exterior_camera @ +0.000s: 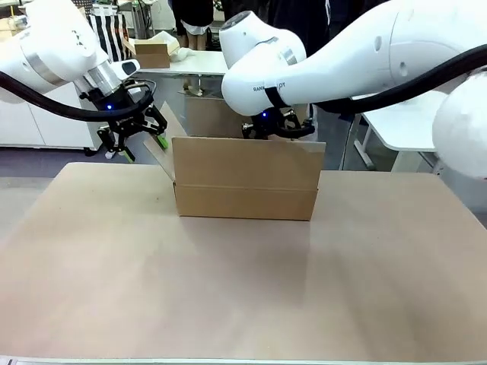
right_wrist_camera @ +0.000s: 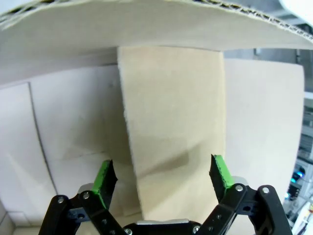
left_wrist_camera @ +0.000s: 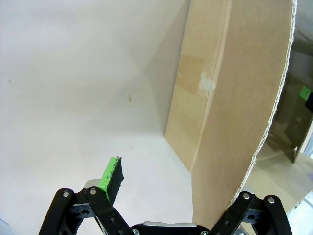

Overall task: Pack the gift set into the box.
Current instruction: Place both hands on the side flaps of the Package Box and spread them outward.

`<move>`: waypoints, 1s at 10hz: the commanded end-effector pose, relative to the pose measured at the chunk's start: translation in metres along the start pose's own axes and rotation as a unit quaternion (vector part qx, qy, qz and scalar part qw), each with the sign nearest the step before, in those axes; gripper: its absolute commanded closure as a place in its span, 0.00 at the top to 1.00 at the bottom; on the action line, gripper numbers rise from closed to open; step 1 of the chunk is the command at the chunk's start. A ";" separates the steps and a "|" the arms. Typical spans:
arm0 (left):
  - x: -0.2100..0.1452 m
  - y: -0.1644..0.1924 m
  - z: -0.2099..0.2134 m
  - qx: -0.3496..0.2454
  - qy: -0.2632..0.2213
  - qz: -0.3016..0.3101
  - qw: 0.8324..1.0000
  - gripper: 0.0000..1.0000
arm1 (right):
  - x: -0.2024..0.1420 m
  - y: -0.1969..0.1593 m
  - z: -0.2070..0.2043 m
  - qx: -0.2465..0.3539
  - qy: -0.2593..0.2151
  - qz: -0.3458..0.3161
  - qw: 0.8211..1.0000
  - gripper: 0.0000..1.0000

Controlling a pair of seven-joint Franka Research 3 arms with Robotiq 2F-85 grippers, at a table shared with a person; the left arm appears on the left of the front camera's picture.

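At box (exterior_camera: 245,181): left pincer (exterior_camera: 141,144) wide open astride flap (left_wrist_camera: 234,122); right pincer (right_wrist_camera: 161,178) wide open, empty.

The left hand (left_wrist_camera: 178,178) stands wide open over the pale bench (left_wrist_camera: 73,98). One finger (left_wrist_camera: 111,182), black with a green pad, rises from the picture's bottom edge and touches nothing. Beside it, the large plain brown corrugated cardboard box (left_wrist_camera: 195,112) stands on the bench, one wall bearing a patch of tape (left_wrist_camera: 205,85). A raised cardboard flap (left_wrist_camera: 249,98), its fluted edge showing, passes between the fingers and hides the other fingertip.
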State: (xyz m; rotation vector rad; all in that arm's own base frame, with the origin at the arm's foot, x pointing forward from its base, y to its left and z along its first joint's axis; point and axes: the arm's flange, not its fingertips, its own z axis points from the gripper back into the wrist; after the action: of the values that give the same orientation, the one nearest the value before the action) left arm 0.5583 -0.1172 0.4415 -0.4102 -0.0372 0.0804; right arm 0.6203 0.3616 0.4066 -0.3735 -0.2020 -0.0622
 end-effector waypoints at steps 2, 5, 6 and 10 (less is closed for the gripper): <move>0.000 -0.001 0.002 0.007 -0.001 0.005 1.000 1.00 | 0.011 0.009 -0.001 -0.042 -0.001 -0.021 0.999 1.00; 0.000 -0.001 0.002 0.007 -0.001 0.005 1.000 1.00 | 0.011 0.009 -0.016 -0.057 0.005 -0.026 0.998 1.00; 0.000 -0.001 0.002 0.007 -0.001 0.005 1.000 1.00 | 0.011 0.008 -0.017 -0.059 0.006 -0.028 0.998 1.00; 0.000 -0.001 0.002 0.007 -0.001 0.005 1.000 1.00 | 0.002 -0.024 -0.019 -0.066 0.011 -0.028 0.997 1.00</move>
State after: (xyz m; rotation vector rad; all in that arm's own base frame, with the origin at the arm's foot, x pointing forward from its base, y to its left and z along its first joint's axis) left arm 0.5583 -0.1172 0.4415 -0.4102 -0.0372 0.0805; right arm 0.6309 0.3443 0.3932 -0.4676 -0.1767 -0.1113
